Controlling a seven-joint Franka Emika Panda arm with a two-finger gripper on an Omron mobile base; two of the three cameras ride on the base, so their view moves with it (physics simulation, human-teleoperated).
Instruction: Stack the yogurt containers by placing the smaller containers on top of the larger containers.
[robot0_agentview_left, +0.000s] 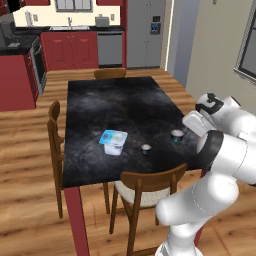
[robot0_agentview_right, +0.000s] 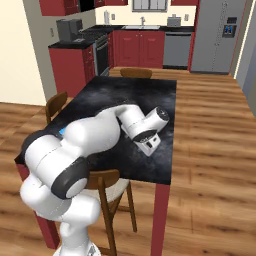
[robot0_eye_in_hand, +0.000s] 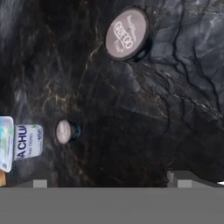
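A squarish white tub (robot0_agentview_left: 114, 141) with a light blue foil top stands near the front of the dark table (robot0_agentview_left: 115, 100). To its right is a tiny dark cup (robot0_agentview_left: 145, 148) with a pale top. Further right, close to the table's right edge, is a slightly bigger round cup (robot0_agentview_left: 177, 135). In the hand view my gripper (robot0_eye_in_hand: 111, 183) is open, its fingertips (robot0_eye_in_hand: 40, 183) wide apart with nothing between them. It hovers above the table, looking down on the lidded cup (robot0_eye_in_hand: 127, 34), the tiny cup (robot0_eye_in_hand: 65, 132) and the tub (robot0_eye_in_hand: 17, 142). My arm hides most of the tub (robot0_agentview_right: 62, 131) in the right base view.
A wooden chair (robot0_agentview_left: 145, 187) is tucked in at the table's near edge, just in front of the cups. Another chair (robot0_agentview_left: 54, 135) stands on the left side and one (robot0_agentview_left: 110, 73) at the far end. Red kitchen cabinets (robot0_agentview_left: 70, 50) lie well beyond the table.
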